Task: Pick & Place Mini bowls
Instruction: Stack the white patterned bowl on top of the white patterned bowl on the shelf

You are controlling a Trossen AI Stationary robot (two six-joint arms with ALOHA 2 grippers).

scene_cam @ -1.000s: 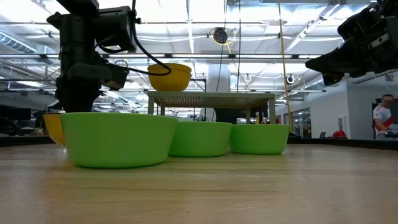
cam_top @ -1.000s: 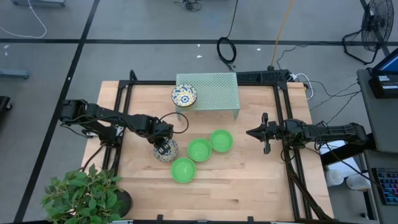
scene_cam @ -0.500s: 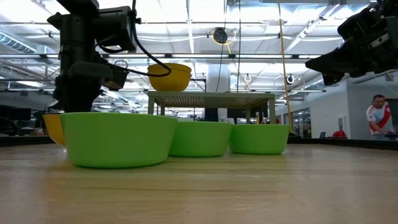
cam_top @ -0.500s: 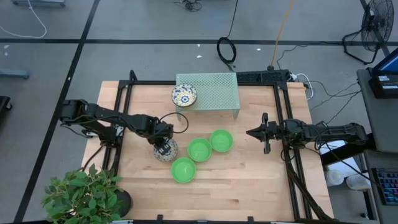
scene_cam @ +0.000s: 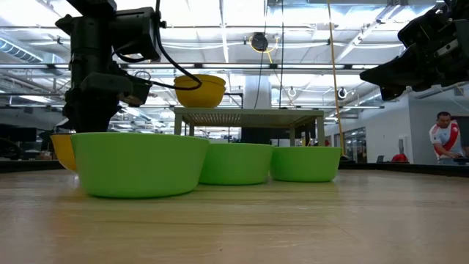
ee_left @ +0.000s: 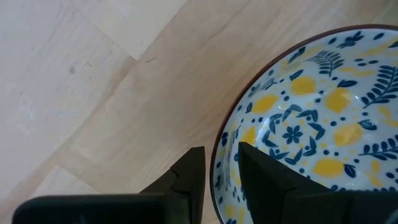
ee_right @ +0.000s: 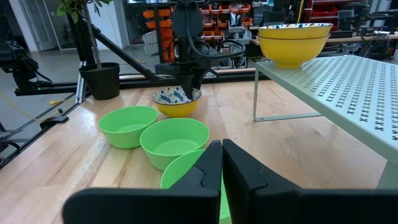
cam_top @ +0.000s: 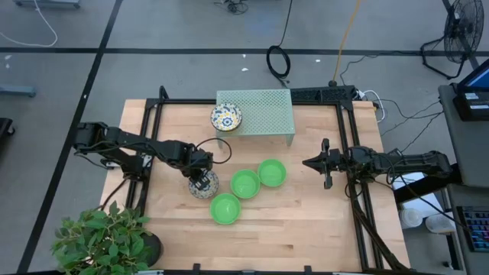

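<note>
Open around the rim of a patterned bowl (cam_top: 204, 186), the left gripper (cam_top: 201, 182) stands over the left part of the wooden table (cam_top: 306, 221); in the left wrist view one finger (ee_left: 189, 180) is outside the bowl's wall and the other inside, but the fingers are not yet closed on the rim. This bowl sits on the table, just beside the nearest green bowl (cam_top: 225, 208). Two more green bowls (cam_top: 245, 184) (cam_top: 271, 173) lie in a diagonal row toward the middle, each close to its neighbour. Two patterned bowls (cam_top: 226, 118), stacked as the right wrist view shows, stand on the left end of the pale green mesh rack (cam_top: 263, 113) at the far edge. The right gripper (cam_top: 308, 163) hangs with fingers together near the right edge, well apart from the bowls. The front strip of the table and its right half are free. A potted plant (cam_top: 103, 233) stands at the front left corner.
</note>
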